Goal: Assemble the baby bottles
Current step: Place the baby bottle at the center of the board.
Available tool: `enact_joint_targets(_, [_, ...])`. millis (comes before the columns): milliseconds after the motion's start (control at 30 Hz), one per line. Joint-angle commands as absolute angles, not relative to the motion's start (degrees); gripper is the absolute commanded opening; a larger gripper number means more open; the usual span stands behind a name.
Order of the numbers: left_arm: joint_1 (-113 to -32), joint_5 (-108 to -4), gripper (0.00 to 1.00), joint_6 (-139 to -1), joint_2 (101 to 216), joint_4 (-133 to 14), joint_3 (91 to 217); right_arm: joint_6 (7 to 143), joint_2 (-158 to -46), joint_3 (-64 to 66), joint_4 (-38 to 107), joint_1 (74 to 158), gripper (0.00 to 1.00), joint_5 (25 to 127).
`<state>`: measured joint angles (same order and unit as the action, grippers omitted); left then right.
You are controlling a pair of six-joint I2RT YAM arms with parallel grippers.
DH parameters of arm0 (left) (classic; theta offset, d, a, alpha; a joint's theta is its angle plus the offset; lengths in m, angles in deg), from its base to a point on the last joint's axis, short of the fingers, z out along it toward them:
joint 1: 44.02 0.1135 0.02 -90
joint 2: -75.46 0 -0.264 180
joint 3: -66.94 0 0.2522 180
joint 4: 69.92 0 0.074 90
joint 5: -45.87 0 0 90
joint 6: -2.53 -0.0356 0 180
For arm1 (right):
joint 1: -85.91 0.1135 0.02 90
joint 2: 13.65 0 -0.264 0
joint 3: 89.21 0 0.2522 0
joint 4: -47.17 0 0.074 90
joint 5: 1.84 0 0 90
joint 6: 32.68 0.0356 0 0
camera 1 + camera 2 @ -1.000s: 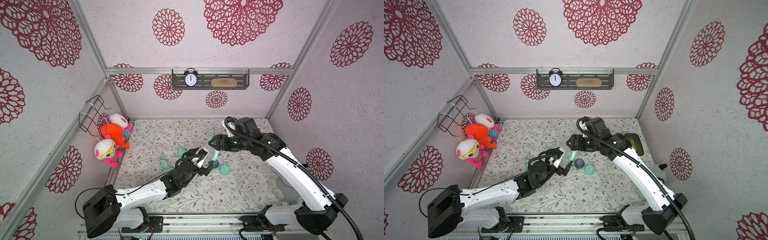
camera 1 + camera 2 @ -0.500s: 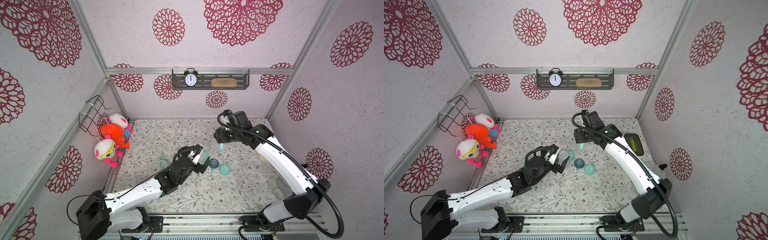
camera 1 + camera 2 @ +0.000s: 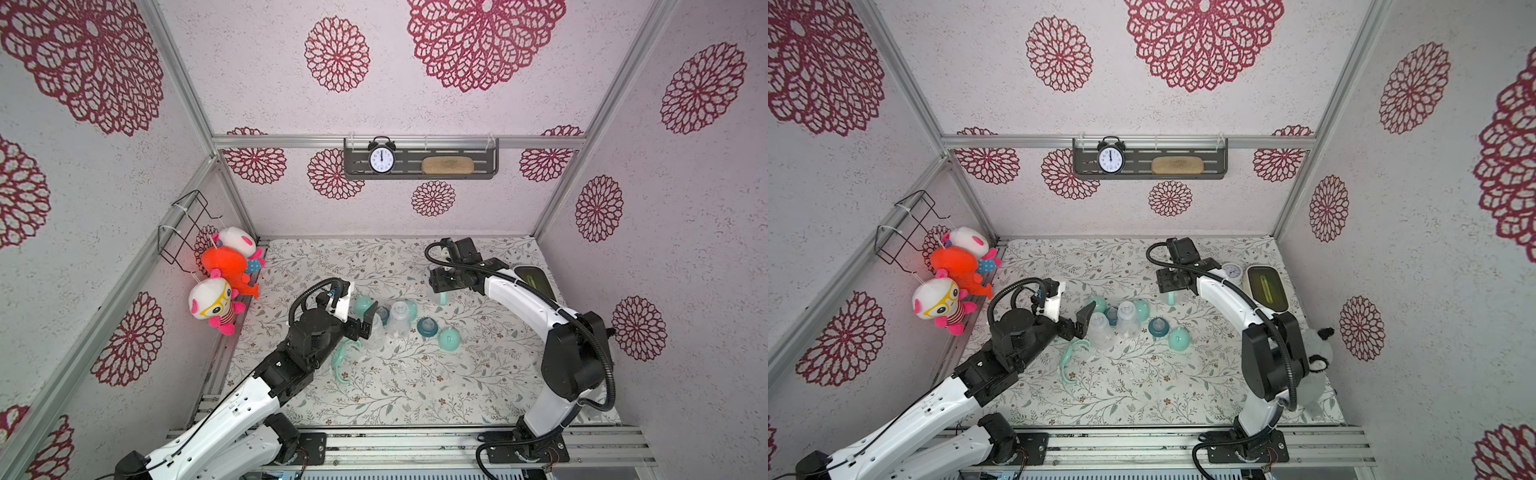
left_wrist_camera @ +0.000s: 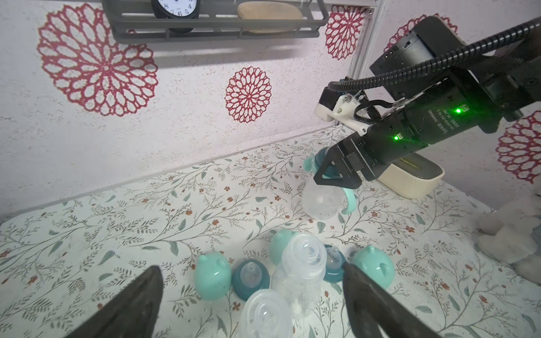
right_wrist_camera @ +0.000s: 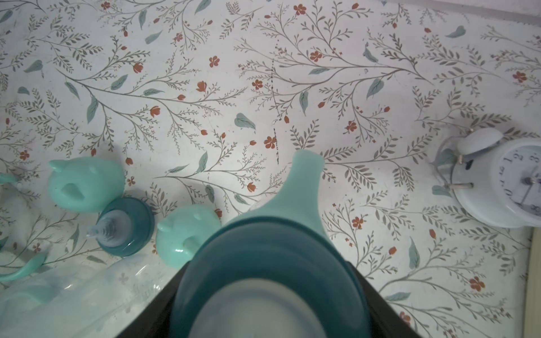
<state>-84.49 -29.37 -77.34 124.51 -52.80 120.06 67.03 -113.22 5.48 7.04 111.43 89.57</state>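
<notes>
Clear glossy plastic bottles, smooth matt mint caps, plush cloth toys

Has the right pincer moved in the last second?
Yes: the right pincer, shut on a bottle, has drawn back from the loose cap toward the rear wall.

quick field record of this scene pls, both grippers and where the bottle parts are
left gripper: open, above the loose parts, holding nothing
right gripper: shut on held bottle
held bottle: teal collar and mint handles on, no cap
bare bottles: two, clear, side by side mid-table
loose collars: two, beside the bare bottles
caps: three, all off
loose handle: on the table near the left arm
</notes>
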Motion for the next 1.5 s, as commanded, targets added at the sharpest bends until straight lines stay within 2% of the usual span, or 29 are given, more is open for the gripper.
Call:
enact_joint_targets(0, [-82.6, -28.9, 0.98, -73.6, 125.1, -48.2, 119.7, 65.3, -113.4, 5.8, 14.3, 110.7, 0.44, 88.2])
enact_joint_targets(433, [-77.1, -31.2, 0.98, -68.9, 128.5, -45.4, 121.1, 64.0, -116.2, 1.7, 19.5, 109.6, 0.45, 88.0])
enact_joint_targets(600, [-76.2, -32.3, 0.98, -68.7, 129.4, -46.3, 120.9, 64.3, -116.6, 1.1, 19.9, 109.3, 0.49, 87.5])
enact_joint_targets(867, [-75.6, -34.3, 0.98, -68.2, 130.6, -46.6, 121.1, 64.5, -116.8, 2.2, 18.8, 109.0, 0.70, 87.2])
enact_joint_targets(1200, [-75.5, -34.9, 0.98, -68.3, 130.0, -46.9, 120.9, 64.2, -116.9, 4.1, 17.1, 108.6, 0.86, 87.3])
enact_joint_targets(1467, [-75.5, -35.4, 0.98, -68.3, 130.1, -47.2, 120.8, 63.4, -116.3, 4.2, 16.4, 108.4, 0.88, 87.3])
